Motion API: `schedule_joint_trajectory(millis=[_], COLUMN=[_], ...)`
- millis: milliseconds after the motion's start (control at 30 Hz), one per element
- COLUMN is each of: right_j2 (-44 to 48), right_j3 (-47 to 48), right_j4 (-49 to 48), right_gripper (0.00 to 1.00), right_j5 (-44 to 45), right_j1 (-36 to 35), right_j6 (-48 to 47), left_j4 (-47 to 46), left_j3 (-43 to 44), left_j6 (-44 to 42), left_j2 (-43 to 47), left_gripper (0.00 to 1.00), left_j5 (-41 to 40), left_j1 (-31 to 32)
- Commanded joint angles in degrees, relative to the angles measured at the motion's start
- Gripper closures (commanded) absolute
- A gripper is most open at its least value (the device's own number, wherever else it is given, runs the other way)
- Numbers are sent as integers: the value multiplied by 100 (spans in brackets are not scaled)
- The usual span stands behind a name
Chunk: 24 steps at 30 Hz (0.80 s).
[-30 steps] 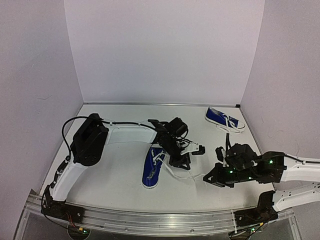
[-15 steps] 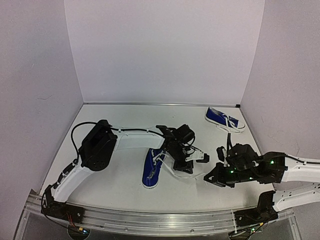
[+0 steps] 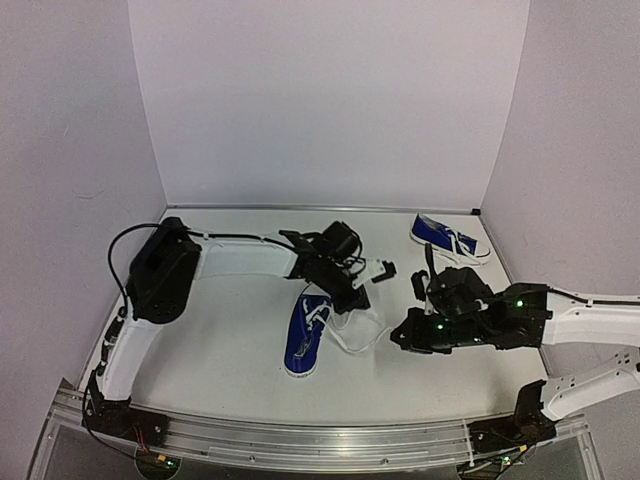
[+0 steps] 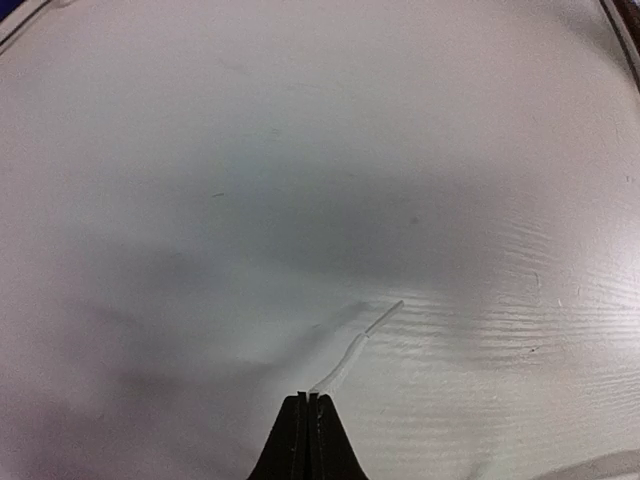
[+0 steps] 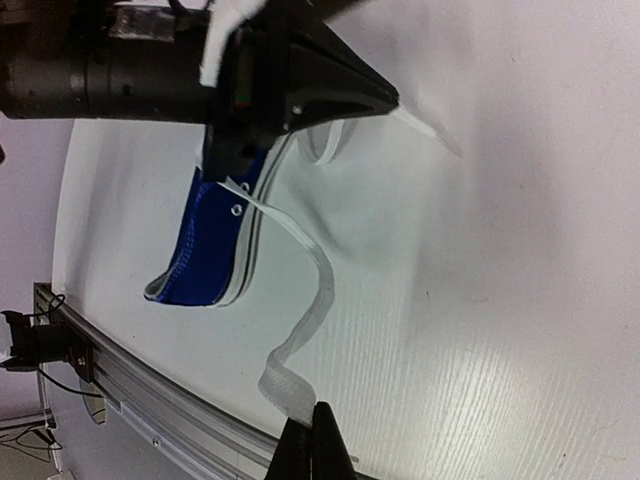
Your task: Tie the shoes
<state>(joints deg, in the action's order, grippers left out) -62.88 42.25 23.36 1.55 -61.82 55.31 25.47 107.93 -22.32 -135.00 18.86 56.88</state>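
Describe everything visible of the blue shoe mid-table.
The middle shoe is a royal-blue canvas low-top with a white rubber sole, lying on the table, lengthwise toward the near edge. Its flat white laces are untied and drawn out sideways. The left end effector is shut on one lace tip, the right end effector on the other strand.

Royal-blue canvas shoes (image 3: 303,338), white laces (image 5: 316,303) and toe caps (image 3: 298,368), plain white table (image 3: 215,345).

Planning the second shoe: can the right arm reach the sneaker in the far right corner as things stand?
Probably, but not freely. The far sneaker lies just beyond the right gripper with nothing seen between them, yet that gripper is shut on a lace of the near shoe.
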Motion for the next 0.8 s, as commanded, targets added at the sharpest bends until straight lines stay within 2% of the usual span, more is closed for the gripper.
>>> schedule_joint_trajectory(millis=[0,167,333,433,533,600,767], right_j2=[-476,-1226,-1570,-1499,-1198,-1004,-1494], right_j3=[770,1364,1402,1282,1198,1380,2545], right_j4=[-307,-530,-850,-852,-866,-877,-918], right_gripper=[100,100,100,100,100,100,100], right_j5=[678,793,332,178,-88,-110,-846], right_j1=[-20,236,1230,1773,2232,2372,2389], right_j6=[-616,-1158,-1761,-2068,-2236,-2378,-2919], left_j4=[-993,-1024,-559,-466,-717,-1104,-2292], left_j3=[-721,-2095,-3438,-4207,-4906,-5373,-6331], left_j6=[1650,2593,3520,3859,3909,3726,3555], left_j2=[1839,3394,4536,5105,5596,5880,6649], left_gripper=[100,100,100,100,100,100,100], left_j5=[-654,-1973,-2952,-3225,-2954,-2401,-1138], left_j1=[-651,-1096,-1730,-2008,-2155,-2162,-2155])
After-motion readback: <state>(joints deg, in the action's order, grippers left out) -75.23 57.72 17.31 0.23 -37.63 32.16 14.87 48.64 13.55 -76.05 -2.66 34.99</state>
